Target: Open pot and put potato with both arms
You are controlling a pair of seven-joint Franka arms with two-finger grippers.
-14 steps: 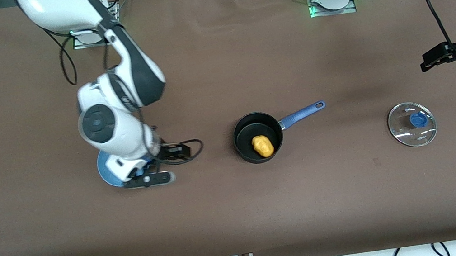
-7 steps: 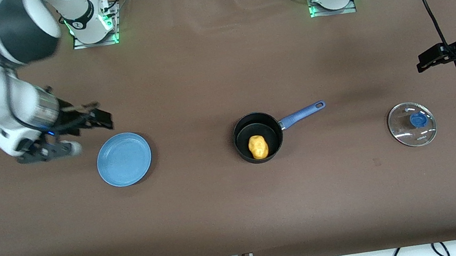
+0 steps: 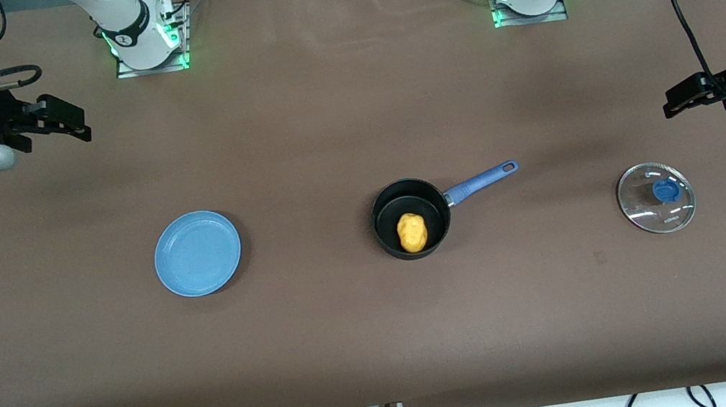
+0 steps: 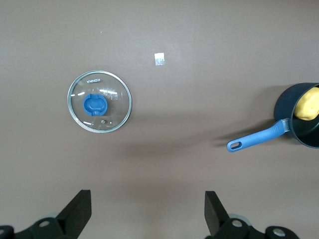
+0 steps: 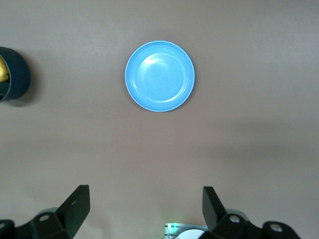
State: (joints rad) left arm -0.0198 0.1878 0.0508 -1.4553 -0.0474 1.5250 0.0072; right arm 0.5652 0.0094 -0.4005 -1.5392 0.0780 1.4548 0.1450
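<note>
The black pot (image 3: 410, 218) with its blue handle (image 3: 482, 181) stands uncovered at the table's middle, and the yellow potato (image 3: 413, 232) lies inside it. The pot also shows in the left wrist view (image 4: 303, 122) and at the edge of the right wrist view (image 5: 12, 73). My right gripper (image 3: 65, 119) is open and empty, up in the air over the right arm's end of the table. My left gripper (image 3: 678, 99) is open and empty, up over the left arm's end, above the table beside the glass lid (image 3: 656, 197).
The glass lid with a blue knob (image 4: 99, 102) lies flat on the table toward the left arm's end. A flat blue plate (image 3: 197, 253) lies toward the right arm's end and shows in the right wrist view (image 5: 159, 75). A small white tag (image 4: 159, 59) lies on the cloth.
My right arm has lifted away from over the blue plate and swung back to the right arm's end of the table. The potato has settled in the pot. The left gripper has barely moved.
</note>
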